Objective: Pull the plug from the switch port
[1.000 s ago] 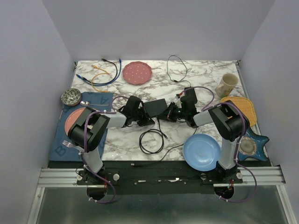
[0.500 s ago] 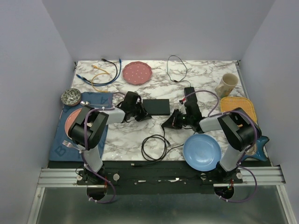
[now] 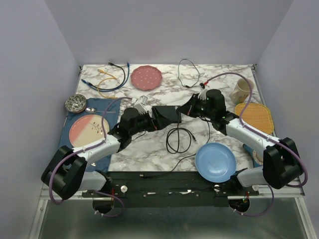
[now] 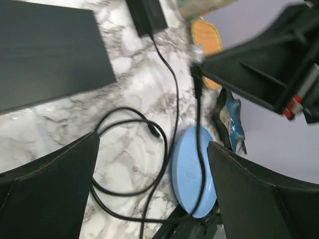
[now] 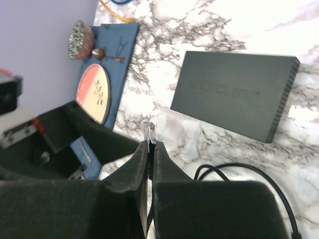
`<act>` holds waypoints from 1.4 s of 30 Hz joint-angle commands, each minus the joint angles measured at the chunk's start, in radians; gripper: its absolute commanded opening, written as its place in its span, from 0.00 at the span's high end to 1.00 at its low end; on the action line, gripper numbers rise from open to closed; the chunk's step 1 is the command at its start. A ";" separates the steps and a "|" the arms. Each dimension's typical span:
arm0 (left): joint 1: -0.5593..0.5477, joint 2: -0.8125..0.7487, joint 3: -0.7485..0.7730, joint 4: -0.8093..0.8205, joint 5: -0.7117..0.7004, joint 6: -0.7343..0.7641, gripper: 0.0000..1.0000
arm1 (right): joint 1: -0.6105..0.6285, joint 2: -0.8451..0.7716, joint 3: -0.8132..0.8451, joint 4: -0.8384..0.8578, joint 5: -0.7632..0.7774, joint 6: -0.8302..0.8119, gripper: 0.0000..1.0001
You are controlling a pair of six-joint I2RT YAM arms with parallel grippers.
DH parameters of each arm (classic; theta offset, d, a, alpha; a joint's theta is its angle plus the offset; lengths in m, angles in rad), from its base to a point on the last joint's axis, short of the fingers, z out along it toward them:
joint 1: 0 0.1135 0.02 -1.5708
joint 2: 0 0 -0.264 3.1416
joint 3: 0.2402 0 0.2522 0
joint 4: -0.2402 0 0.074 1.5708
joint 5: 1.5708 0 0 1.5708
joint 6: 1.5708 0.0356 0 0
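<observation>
A: What's round the switch?

B: Switch lies flat mid-surface. L claw is just beside its left end, fingers wide apart, nothing betw. them. R claw is near the right end, pinched together on the plug. Clear tip pokes past the fingertips, apart from the switch.

A: Anything in the way?

B: Black cord loops on the surface in front of the switch, betw. the arms, w/ a blue plate near it. Further back: pink plate, thin black wire, bundle of blue and yellow cables. Right side: mug, orange mat. Left side: blue placemat w/ a salmon plate, spoon, patterned bowl.

A: What can't you make out?

B: Switch's socket edge, can't tell which side. L wrist view is blurry. A small black block w/ a cord is cut off at its top edge. Teal dish is mostly covered by the R arm from above.

A: Surface, room?

B: White marble pattern, grey veins. Pale lilac walls on 3 sides.
</observation>
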 commanded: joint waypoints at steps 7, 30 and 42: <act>-0.293 -0.076 -0.064 0.105 -0.145 0.213 0.01 | 0.017 -0.072 -0.024 -0.125 0.043 0.002 1.00; -0.333 -0.011 0.244 -0.375 -0.264 0.302 1.00 | 0.037 -0.388 -0.036 -0.232 0.144 -0.081 0.55; -0.120 -0.205 0.592 -0.732 -0.602 0.396 1.00 | 0.037 -0.566 -0.168 -0.239 0.306 -0.069 0.53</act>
